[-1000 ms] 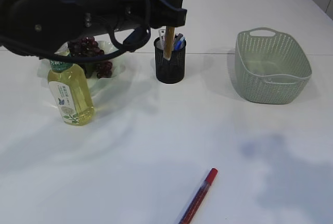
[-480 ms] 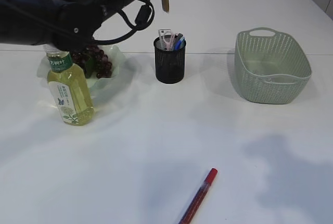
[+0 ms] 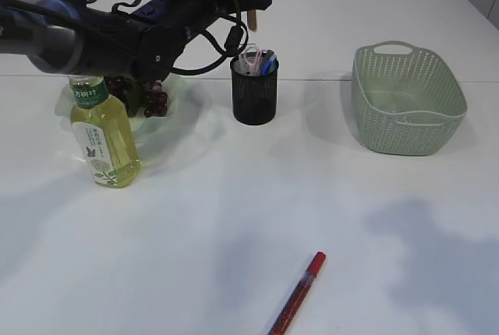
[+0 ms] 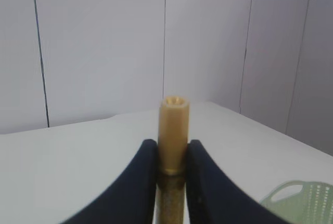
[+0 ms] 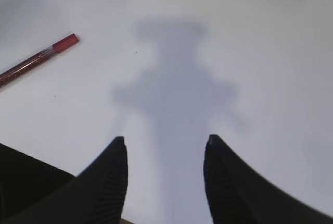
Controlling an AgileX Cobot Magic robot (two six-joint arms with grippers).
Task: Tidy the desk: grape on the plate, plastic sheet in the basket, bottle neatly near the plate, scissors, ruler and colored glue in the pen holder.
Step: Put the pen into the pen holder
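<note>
In the exterior view, the left tool (image 3: pixel 251 8) hangs above one black mesh pen holder (image 3: pixel 254 93), gripping a gold glue pen (image 3: pixel 251 17). Below-left of it stand one yellow plastic bottle (image 3: pixel 104 134) and purple grapes (image 3: pixel 153 100); one green woven basket (image 3: pixel 408 100) sits right.

The left wrist view shows the gold glue pen clamped upright.

In the right wrist view, the right tool (image 5: pixel 165 148) gapes empty; one red glitter glue pen (image 5: pixel 36 60) lies up-left on the white table (image 5: pixel 270 78).

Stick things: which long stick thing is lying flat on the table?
The red glue pen near the front edge lies flat. The gold glue pen is held upright in the left gripper.
</note>
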